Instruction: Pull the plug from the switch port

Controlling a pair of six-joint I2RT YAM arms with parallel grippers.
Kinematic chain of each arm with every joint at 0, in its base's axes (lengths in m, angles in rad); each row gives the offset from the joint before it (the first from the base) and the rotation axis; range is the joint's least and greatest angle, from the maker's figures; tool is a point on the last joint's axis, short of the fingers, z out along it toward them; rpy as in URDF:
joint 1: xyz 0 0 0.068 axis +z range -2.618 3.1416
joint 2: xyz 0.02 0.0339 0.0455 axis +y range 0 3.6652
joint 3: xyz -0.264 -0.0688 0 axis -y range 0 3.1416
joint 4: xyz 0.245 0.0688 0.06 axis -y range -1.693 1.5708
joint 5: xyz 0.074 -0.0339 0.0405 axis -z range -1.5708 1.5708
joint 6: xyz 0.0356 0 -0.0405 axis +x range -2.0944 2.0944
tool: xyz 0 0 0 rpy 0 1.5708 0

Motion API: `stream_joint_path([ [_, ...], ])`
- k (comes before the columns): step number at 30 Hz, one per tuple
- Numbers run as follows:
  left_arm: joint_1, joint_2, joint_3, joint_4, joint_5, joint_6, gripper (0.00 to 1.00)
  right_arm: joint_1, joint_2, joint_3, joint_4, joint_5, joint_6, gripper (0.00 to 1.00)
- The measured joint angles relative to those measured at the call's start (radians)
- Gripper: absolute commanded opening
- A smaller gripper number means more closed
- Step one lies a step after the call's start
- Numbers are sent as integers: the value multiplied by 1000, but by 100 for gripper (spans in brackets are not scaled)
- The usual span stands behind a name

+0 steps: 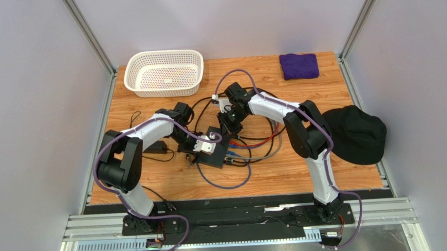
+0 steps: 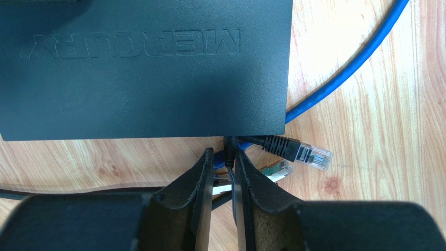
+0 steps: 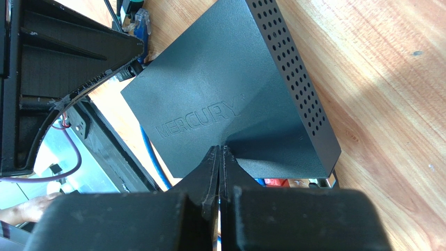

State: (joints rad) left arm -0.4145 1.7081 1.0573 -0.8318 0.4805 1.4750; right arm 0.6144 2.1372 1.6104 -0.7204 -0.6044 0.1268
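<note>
The right gripper (image 3: 220, 152), clenched empty, is resting its tips on the switch (image 3: 230, 89) lying on the table (image 1: 329, 165), likely pinning it against the pull. The left gripper (image 2: 224, 157) is straddling the small black plug (image 2: 229, 148) at the switch's edge. Whether it is pinching yet, I cannot tell.

A white perforated basket (image 1: 162, 54) sits in the far-left corner of the wooden desk (image 1: 271, 181). A purple cloth (image 1: 299, 65) lies by the far edge, toward the right. A black cap (image 1: 355, 134) overlaps the right edge.
</note>
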Motion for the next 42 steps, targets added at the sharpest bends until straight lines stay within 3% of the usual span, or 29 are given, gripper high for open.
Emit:
stream_joint_path([
  [15,-30,-1,-6,8,-2,-34,35,0,0,0,0,0,0,0],
  [21,-43,-1,-8,1,-7,-34,19,0,0,0,0,1,0,0],
  [24,-44,-1,-7,-2,-7,-32,0,1,0,0,-1,1,0,0],
  [32,-47,1,-1,-18,-11,-18,0,1,0,0,0,1,0,0],
  [38,-47,185,225,-256,-2,-8,0,3,0,1,1,2,1,0],
  [42,-45,179,214,-256,11,-20,0,3,0,1,0,2,1,0],
])
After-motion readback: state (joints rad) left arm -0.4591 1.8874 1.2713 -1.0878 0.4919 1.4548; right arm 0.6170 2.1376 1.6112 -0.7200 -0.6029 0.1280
